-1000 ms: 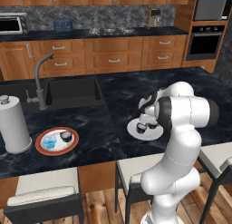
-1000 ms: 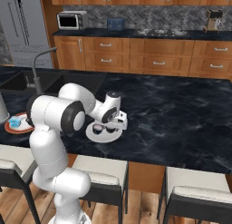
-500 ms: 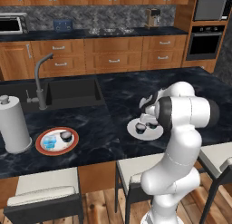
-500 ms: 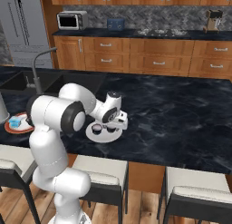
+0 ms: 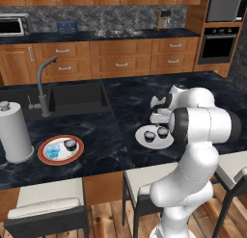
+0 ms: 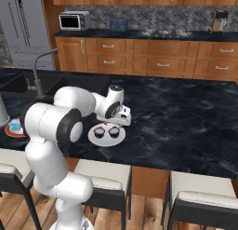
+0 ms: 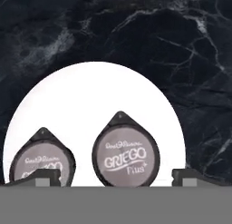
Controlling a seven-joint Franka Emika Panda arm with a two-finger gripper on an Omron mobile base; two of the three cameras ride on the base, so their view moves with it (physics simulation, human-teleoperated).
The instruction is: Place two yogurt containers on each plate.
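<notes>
Left base view: orange-rimmed plate [image 5: 44, 157] at the near left of the dark surface [image 5: 120, 95], just right of the paper-towel roll [image 5: 14, 132]; on it a light blue yogurt cup [image 5: 53, 151] and a dark-topped cup [image 5: 71, 144]. Plain white plate [image 5: 140, 138] right of centre carries two more dark-topped cups [image 5: 149, 135] side by side. The gripper [image 5: 159, 119] hangs just over the far edge of that plate, mostly hidden by the arm – finger state not readable from here

Right base view: same white plate [image 6: 94, 138] with both cups [image 6: 99, 131] on it, the gripper [image 6: 122, 121] just above and behind them, not touching either cup as far as I can tell. The orange-rimmed plate [image 6: 14, 133] peeks out at the far left behind the arm

Hand view: looking straight down at the white plate [image 7: 90, 91]. One lidded cup [image 7: 126, 151] sits between the two fingers [image 7: 45, 177], which stand wide on either side with clear gaps – nothing held. Second cup [image 7: 41, 156] at left, near one fingertip

Judgement: both plates hold two cups, so this is the release and pull-away. Do it well by lifting straight up along the gripper axis, fingers kept wide, no sideways drift – the left fingertip is near the second cup and could nudge it off the plate
</notes>
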